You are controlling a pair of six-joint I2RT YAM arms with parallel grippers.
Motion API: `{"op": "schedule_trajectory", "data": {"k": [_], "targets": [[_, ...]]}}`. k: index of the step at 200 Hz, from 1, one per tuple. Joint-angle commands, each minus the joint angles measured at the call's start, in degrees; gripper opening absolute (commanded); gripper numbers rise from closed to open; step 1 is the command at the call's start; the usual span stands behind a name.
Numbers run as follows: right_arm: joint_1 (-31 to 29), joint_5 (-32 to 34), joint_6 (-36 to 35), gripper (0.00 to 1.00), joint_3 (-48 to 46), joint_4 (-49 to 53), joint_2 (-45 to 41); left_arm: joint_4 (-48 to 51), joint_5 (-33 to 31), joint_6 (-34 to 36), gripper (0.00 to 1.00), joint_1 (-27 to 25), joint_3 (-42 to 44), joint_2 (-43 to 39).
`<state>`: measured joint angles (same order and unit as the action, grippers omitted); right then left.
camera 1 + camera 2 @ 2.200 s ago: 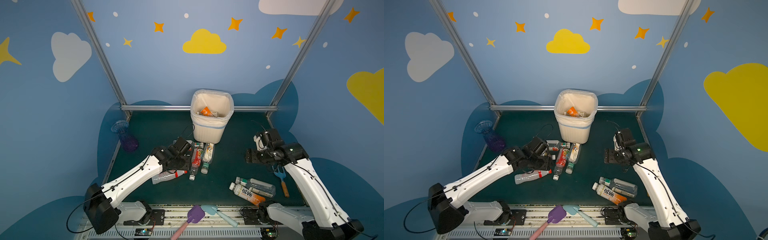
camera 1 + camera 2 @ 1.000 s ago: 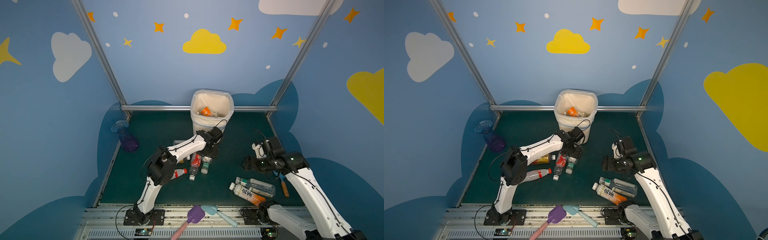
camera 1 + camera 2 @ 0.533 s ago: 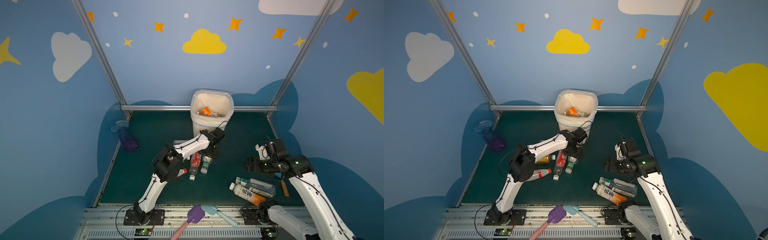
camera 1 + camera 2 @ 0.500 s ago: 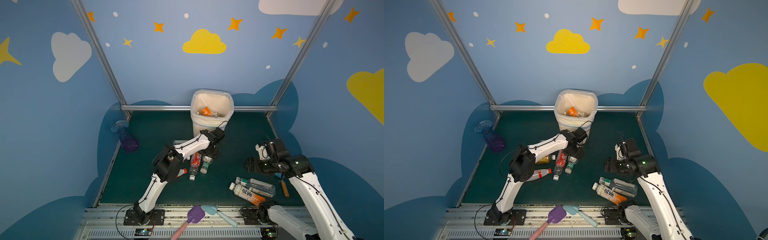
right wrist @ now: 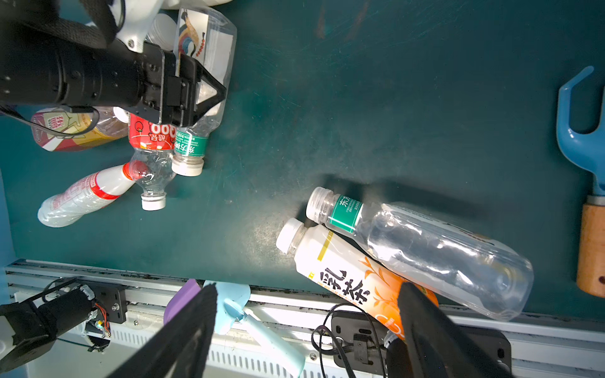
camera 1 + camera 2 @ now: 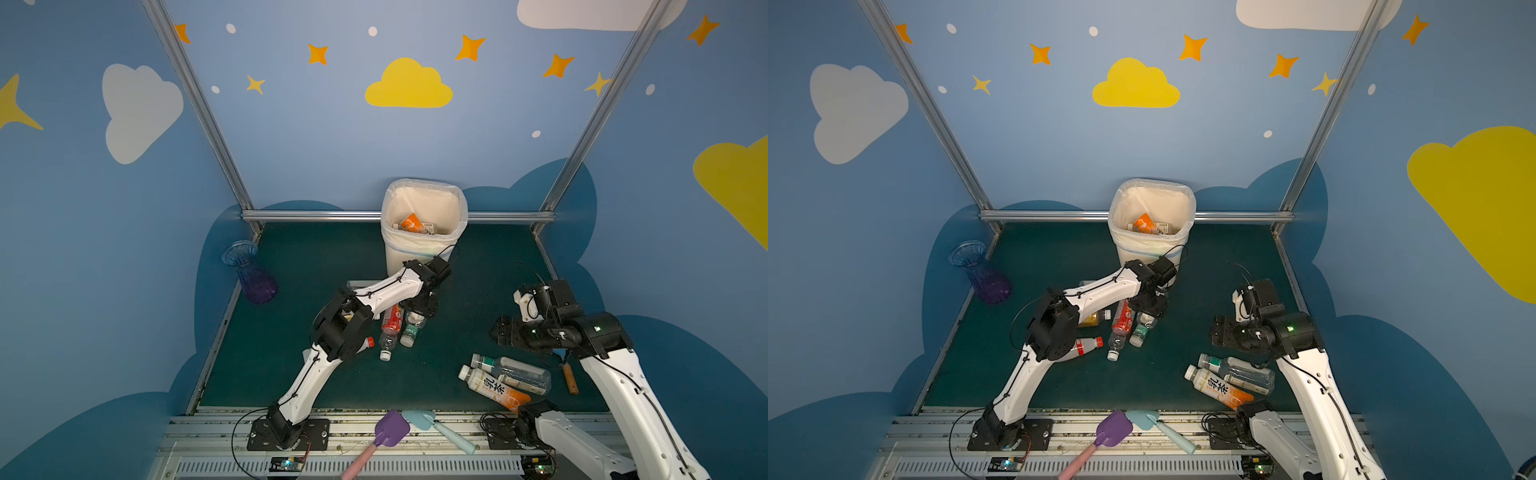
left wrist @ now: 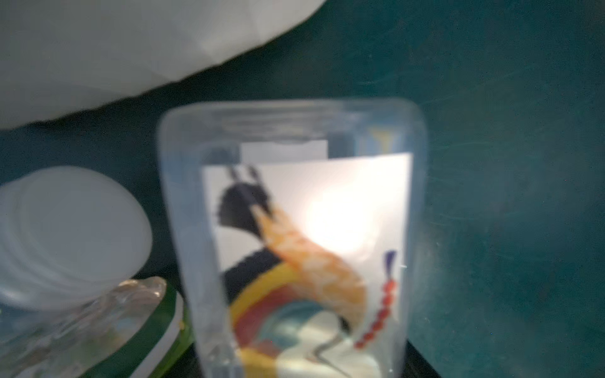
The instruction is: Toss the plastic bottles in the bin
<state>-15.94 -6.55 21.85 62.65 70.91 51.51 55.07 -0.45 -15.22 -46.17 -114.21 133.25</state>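
Observation:
My left gripper is low at the foot of the bin, shut on a clear green-label bottle that fills the left wrist view. A red-label bottle, a yellow-label one and a white red-capped one lie beside it. My right gripper hovers open and holds nothing. It is above a clear bottle and a white-orange bottle at the front right. An orange-label bottle lies in the bin.
A blue-purple vase stands at the left edge. A purple shovel and a light-blue shovel lie on the front rail. A blue rake with a wooden handle lies by the right edge.
The left arm has swung its elbow forward and reached to the bottles nearest the bin, and its jaws have closed on the clear bottle. The right gripper has drifted towards the front-right bottles.

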Motion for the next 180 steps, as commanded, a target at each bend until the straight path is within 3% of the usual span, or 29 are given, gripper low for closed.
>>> {"op": "schedule_trajectory", "data": {"k": [1,37,86,120,146,160,180], "targets": [[0.28,0.97,0.12,0.87,-0.18,1.85,-1.13,1.17,0.53,0.79,0.59,0.15,-0.33,-0.05],[0.41,1.58,0.77,0.87,-0.39,2.39,-2.49,-0.62,1.41,0.81,0.53,-0.38,5.6,-6.73],[0.53,1.21,1.64,0.87,-0.84,2.18,-3.39,-0.05,2.98,-0.29,0.54,-2.66,18.56,-20.34],[0.56,-0.58,2.46,0.87,-0.7,1.02,-2.6,4.27,4.72,-2.69,0.54,-4.19,21.85,-29.01],[0.57,-2.34,2.96,0.87,-0.11,0.1,-1.88,7.5,0.71,-4.0,0.54,-3.55,14.52,-34.33],[0.45,-3.26,2.86,0.87,0.98,0.01,-1.22,5.93,-2.52,-1.85,0.54,-2.39,6.69,-35.25],[0.4,-4.6,2.94,0.87,2.83,-0.07,-0.58,2.79,-1.62,1.8,0.54,2.16,-8.44,-31.9]]}}
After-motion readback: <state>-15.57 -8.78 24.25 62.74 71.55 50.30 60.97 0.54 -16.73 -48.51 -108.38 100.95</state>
